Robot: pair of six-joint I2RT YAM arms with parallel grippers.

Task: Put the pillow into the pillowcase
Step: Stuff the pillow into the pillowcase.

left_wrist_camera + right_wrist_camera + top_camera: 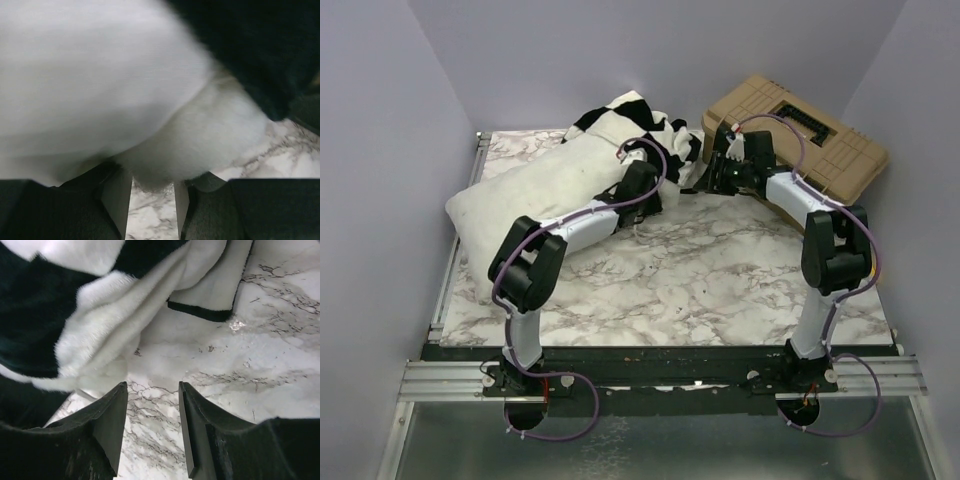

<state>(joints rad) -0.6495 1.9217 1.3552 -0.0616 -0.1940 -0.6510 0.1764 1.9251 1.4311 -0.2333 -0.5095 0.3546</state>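
With the pillow [520, 200] lying across the far-left corner of the surface [720, 280], the pillowcase [655, 125] bunched over its far end, the left jaws and right jaws stand parted at the fabric, nothing clamped, and should each pinch only case hem, not pillow.

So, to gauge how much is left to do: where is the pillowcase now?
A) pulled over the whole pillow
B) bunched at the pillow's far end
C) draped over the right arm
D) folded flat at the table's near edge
B: the pillowcase lies crumpled at the far end of the pillow, and most of the pillow is bare.
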